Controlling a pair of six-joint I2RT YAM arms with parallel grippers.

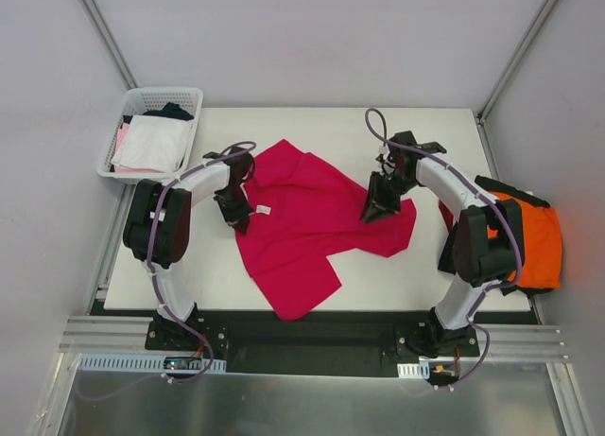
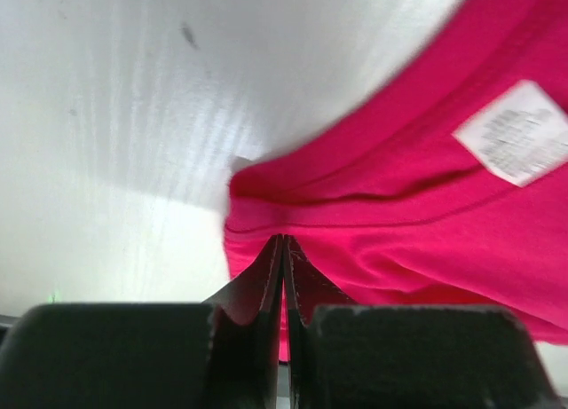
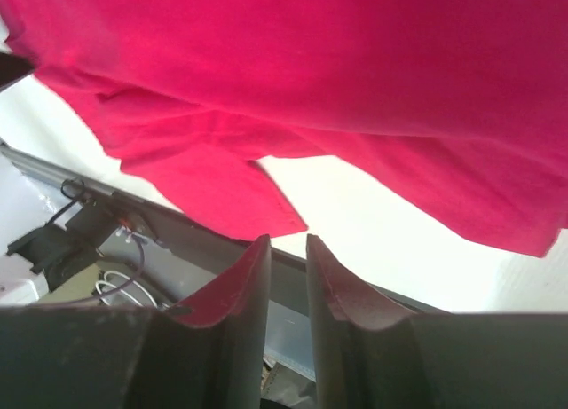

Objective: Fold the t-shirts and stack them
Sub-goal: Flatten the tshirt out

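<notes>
Arm bases [image 1: 180, 337]: bolted at the bottom of the top view, the left arm on the left and the right arm on the right.
Worktop [image 1: 189, 275]: white, with bare surface in the lower left of the top view.
Crimson t-shirt [image 1: 302, 228]: lies rumpled and partly folded over itself at the middle of the worktop. One flap reaches down toward the near edge, and another spreads to the right.
Neck label [image 1: 266, 210]: small and white, on the left part of the crimson t-shirt, just right of the left arm's tip.
Left end effector [image 2: 282, 240]: at the left edge of the crimson t-shirt. Its fingers are pressed together, and a sliver of crimson cloth shows in the slit between them, but it is shut on nothing, just over the shirt's edge near the collar.
Right end effector [image 3: 286, 240]: over the right part of the crimson t-shirt. Its fingers stand slightly apart with nothing between them, and its wrist view shows the cloth lying beyond the tips.
Orange t-shirt [image 1: 541, 242]: bunched at the right edge of the top view, beside the right arm's elbow and well apart from the crimson one.
Black t-shirt [image 1: 515, 192]: dark cloth across the upper edge of the orange t-shirt.
Mesh basket [image 1: 151, 97]: white, in the upper left of the top view, off the worktop's far left corner. It holds white and pink garments [image 1: 149, 143].
</notes>
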